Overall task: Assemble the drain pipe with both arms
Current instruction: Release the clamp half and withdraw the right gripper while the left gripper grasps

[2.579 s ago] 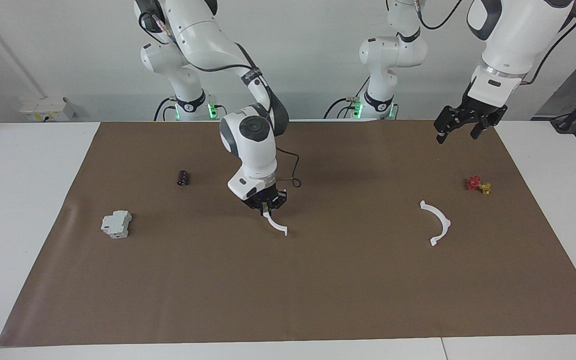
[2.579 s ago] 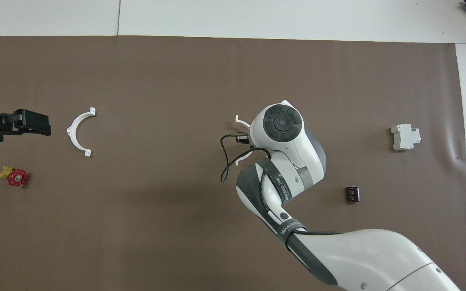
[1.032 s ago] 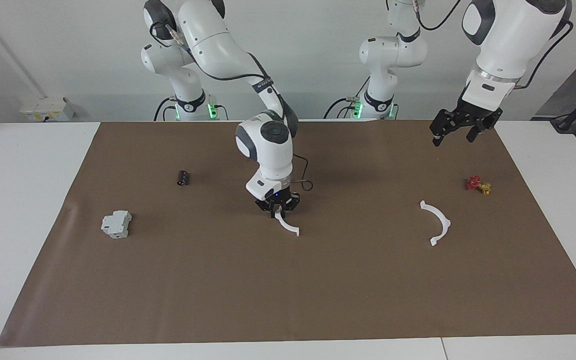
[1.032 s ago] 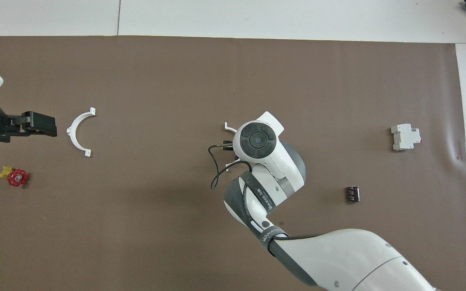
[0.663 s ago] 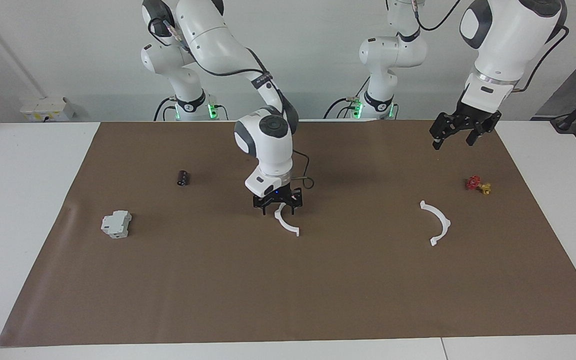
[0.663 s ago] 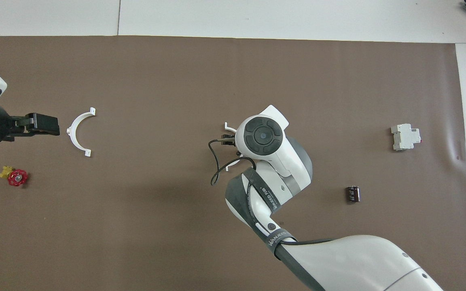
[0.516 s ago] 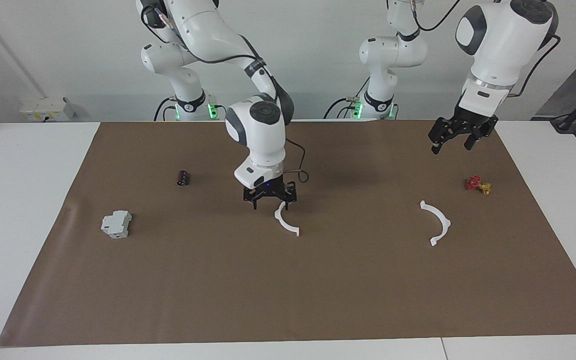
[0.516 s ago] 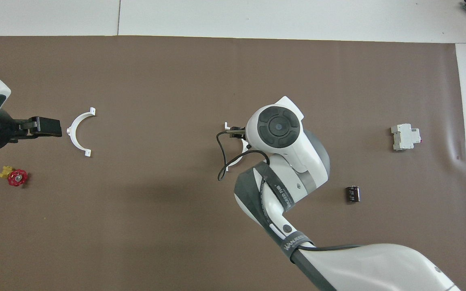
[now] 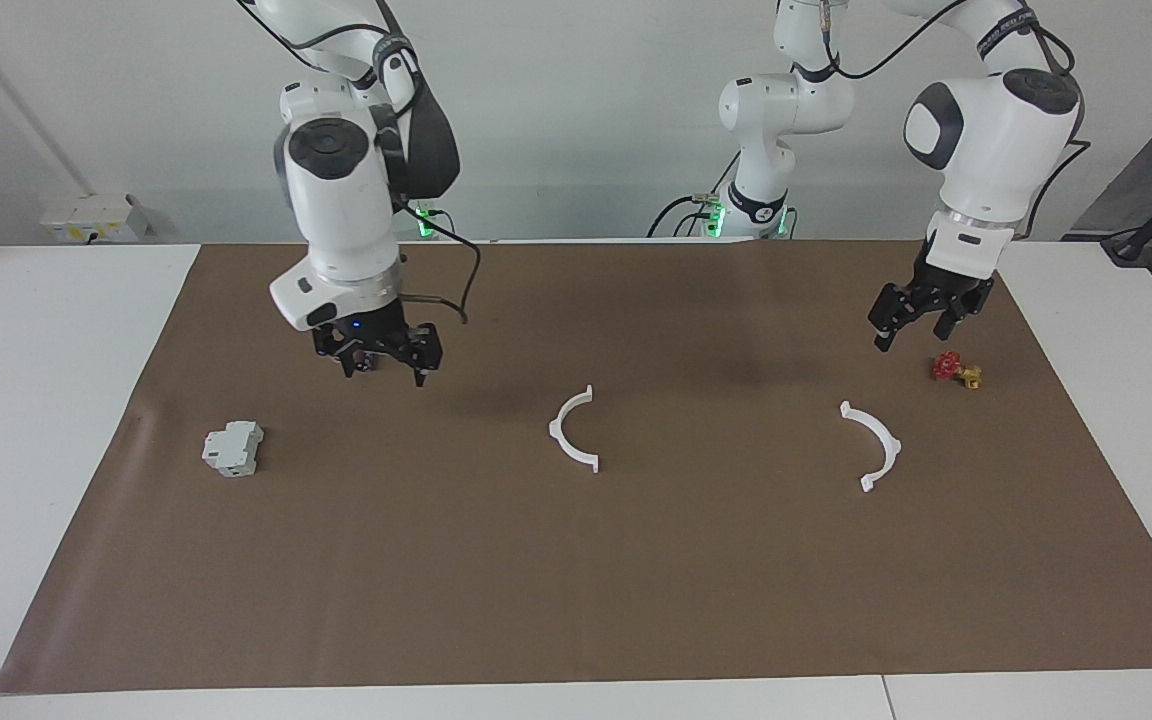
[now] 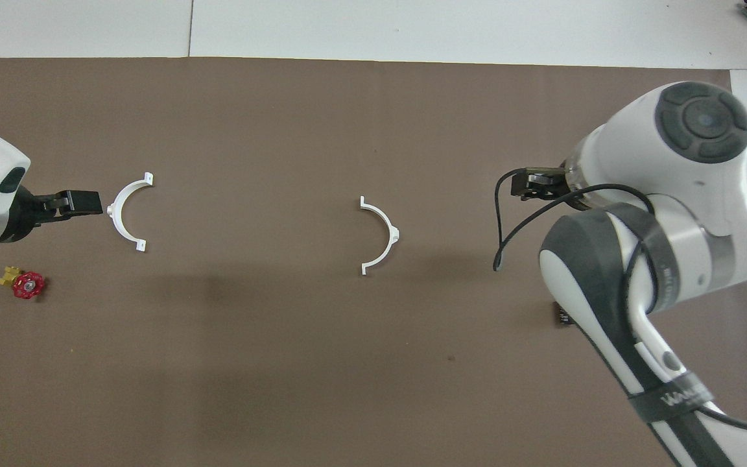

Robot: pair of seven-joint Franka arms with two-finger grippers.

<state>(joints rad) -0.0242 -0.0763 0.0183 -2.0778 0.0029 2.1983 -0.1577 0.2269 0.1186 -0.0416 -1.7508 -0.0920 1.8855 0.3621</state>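
Note:
Two white half-ring arcs of the drain pipe lie flat and apart on the brown mat. One arc lies in the middle of the mat and also shows in the overhead view. The other arc lies toward the left arm's end. My right gripper is open and empty, raised over the mat toward the right arm's end. My left gripper is open and empty, raised over the mat beside the second arc and apart from it.
A grey-white boxy block sits toward the right arm's end. A small red and yellow valve lies near the left gripper. The small black cylinder is mostly hidden by the right arm, with only an edge showing.
My right gripper opened, let go of the arc in the middle of the mat, then rose and swung away toward the right arm's end. My left gripper came down closer to the other arc.

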